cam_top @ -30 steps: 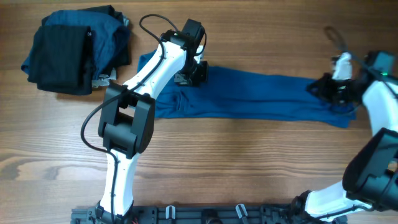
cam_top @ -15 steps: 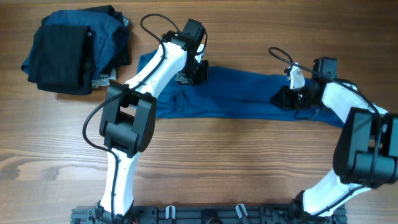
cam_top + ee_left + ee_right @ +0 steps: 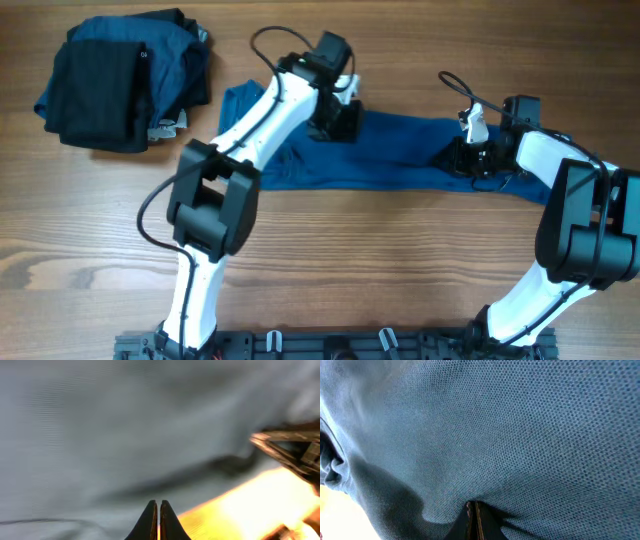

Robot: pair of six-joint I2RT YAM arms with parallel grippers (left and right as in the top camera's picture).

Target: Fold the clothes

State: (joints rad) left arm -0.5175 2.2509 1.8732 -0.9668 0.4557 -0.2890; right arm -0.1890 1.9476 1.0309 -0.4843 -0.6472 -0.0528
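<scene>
Shirt (image 3: 400, 160) lies in a long strip across the table (image 3: 400, 260), ready to fold end to end. Right gripper (image 3: 472, 506) pinches its cloth toward one end; left gripper (image 3: 158, 505) is closed tight toward the other, and I cannot tell if it holds cloth

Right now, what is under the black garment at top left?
A dark blue garment lies under the black garment, showing at its left, top and right edges. Deeper black and light grey cloth shows past its edges.
</scene>
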